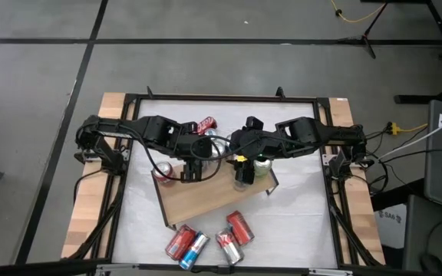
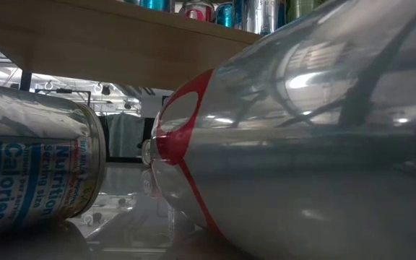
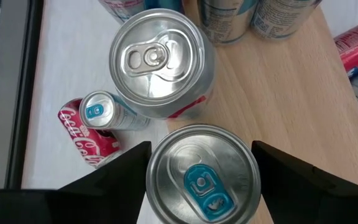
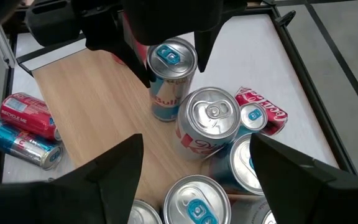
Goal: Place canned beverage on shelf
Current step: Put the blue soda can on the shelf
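Note:
The shelf (image 1: 213, 198) is a light-brown wooden board on black legs in the middle of the white table. Several cans stand upright on its far part (image 4: 210, 121). My left gripper (image 1: 192, 169) points down and is shut on a silver-and-blue can (image 3: 204, 177), which stands upright near the shelf's far edge; it also shows in the right wrist view (image 4: 169, 74). A larger silver can (image 3: 157, 59) stands right beside it. My right gripper (image 4: 197, 163) is open and empty, above the group of cans on the shelf (image 1: 244, 172). My left gripper pinches the silver-and-blue can's upper side wall (image 4: 166, 78) between its two fingers (image 3: 129, 165), one on each side. The fingers come from above, pointing down. The can is upright, its blue-tabbed top (image 3: 205, 186) up, its bottom on the shelf board.
A red cola can (image 3: 82, 134) lies on the table beside the shelf, with a slim can (image 3: 99, 111) next to it. Several loose cans lie near the table's front edge (image 1: 206, 241), close before the low camera (image 2: 302, 144). One red can (image 1: 206, 124) lies at the back.

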### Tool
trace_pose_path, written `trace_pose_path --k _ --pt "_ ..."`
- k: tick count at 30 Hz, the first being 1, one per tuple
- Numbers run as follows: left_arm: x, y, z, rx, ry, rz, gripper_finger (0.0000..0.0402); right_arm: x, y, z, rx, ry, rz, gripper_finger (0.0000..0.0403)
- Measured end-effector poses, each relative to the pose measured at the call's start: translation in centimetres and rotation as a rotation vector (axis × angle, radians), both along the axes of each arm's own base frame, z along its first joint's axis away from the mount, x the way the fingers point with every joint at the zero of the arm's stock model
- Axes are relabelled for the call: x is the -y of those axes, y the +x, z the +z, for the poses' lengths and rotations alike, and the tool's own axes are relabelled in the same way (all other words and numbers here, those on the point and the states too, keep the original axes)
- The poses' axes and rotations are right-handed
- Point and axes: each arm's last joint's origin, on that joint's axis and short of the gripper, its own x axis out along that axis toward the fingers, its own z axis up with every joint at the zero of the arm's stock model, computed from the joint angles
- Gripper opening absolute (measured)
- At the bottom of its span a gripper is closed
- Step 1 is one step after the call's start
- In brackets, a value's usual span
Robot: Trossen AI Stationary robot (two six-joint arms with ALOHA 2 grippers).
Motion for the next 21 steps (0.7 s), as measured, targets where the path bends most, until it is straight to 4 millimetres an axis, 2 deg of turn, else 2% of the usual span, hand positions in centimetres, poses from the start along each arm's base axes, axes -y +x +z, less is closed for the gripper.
trace_pose_path --k 17,21 --pt "0.01 -0.01 -0.01 -0.002 -0.004 -0.002 0.0265 0.01 0.00 0.00 0.000 0.000 0.000 0.0285" --pt "0.03 -0.03 -0.01 -0.004 -0.006 -0.003 0.0278 0.00 0.00 0.00 0.000 0.000 0.000 0.0285"
